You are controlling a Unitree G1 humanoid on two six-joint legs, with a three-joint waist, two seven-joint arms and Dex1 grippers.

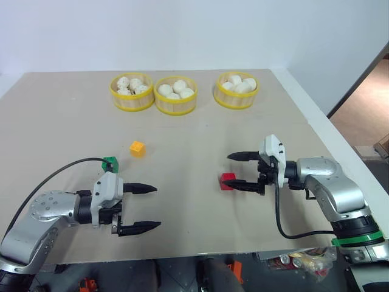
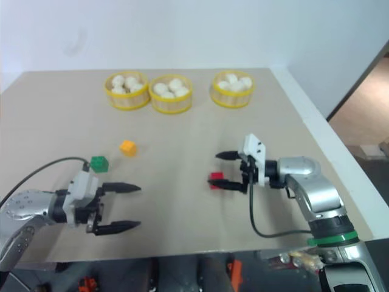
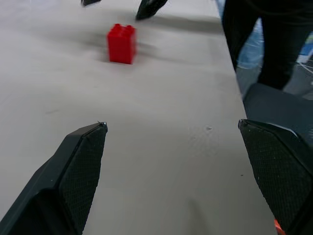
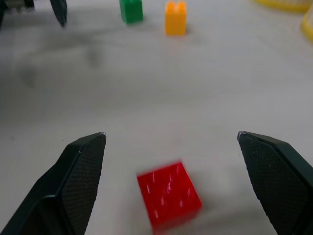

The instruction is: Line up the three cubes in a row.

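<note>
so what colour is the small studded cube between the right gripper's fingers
Red: the small studded plastic cube sits between the open right gripper fingers, clearest in the right wrist view.

Bright, even light – soft shadows; red cube (image 4: 169, 195) blurred in right wrist view.

red cube (image 4: 168, 193) blurred (right wrist view); green cube (image 1: 110, 163) half-hidden.

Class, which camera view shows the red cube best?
The left wrist view: the red cube stands whole and sharp on the table. In the right wrist view it is nearer but blurred, between the open right gripper fingers. Both eye views show it small beside that gripper.
</note>
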